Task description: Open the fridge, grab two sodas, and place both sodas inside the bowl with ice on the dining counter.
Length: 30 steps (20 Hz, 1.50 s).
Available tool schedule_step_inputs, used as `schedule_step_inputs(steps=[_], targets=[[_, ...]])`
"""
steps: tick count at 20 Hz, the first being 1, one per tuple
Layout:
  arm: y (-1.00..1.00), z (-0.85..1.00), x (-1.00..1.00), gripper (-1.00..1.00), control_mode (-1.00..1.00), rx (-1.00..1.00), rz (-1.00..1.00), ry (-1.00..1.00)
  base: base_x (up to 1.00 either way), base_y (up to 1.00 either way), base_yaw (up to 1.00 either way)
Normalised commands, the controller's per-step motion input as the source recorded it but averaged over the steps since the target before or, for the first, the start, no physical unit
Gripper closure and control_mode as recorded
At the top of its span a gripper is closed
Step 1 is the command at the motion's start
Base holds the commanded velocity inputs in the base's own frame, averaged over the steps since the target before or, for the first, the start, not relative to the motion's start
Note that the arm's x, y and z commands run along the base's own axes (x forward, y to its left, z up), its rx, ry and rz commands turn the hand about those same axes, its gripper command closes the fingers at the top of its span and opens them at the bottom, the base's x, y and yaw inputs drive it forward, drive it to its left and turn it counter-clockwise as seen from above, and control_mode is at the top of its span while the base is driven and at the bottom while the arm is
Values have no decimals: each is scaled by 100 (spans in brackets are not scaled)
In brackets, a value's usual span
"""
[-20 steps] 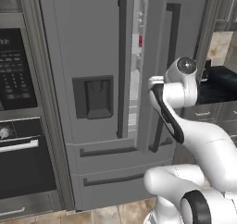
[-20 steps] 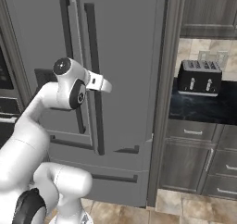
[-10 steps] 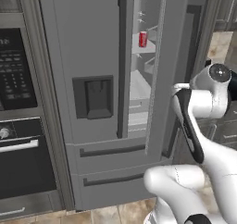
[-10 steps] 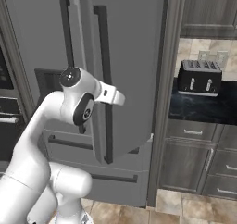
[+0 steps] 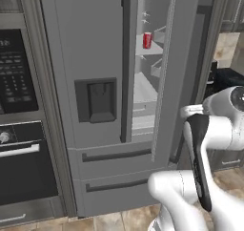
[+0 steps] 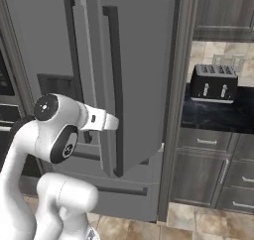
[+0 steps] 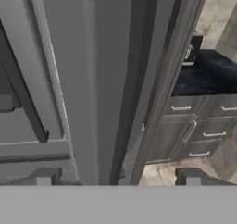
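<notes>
fridge (image 5: 95,58) right door (image 6: 139,75) stands ajar, swung partway out toward the robot; gap is wide enough to see white shelves (image 5: 143,94) inside, prob not yet wide enough for the arm to reach in square; red soda can (image 5: 147,40) sits upright on an upper shelf, near the front edge, so easy first pick; can't make out the 2nd soda (dark bottle) in the gap; bowl and dining counter aren't here, so drop-off is a later drive.

claw (image 7: 118,177) is spread wide, tips well apart w/ nothing between them; it points at the door's outer edge, low, just clear of it; reads as let go of the handle (image 6: 111,85); arm is in front of the door, in the path of its swing.

judgement: step in hand = opening the fridge, nearly done; task early, 0 of 2 sodas taken; next needs door pushed wider or arm rerouted round the door edge; risk = forearm clipping the door on the way in; toaster (image 6: 214,83) on the side counter (image 6: 218,116) well apart, no issue.
</notes>
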Motion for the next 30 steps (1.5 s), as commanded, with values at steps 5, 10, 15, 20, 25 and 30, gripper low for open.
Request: schedule_step_inputs(steps=[5,10,15,20,25,30], targets=[[85,0,-17,-100,-100,-14,33,0,0,0,0],[81,0,17,-100,-100,-15,33,0,0,0,0],[74,1,33,-100,-100,-21,28,-2,0,0,0],[53,7,75,-100,-100,-23,13,-5,0,0,0],[27,1,99,-100,-100,-23,1,0,0,0,0],[7,0,94,-100,-100,-21,-2,0,0,0,0]])
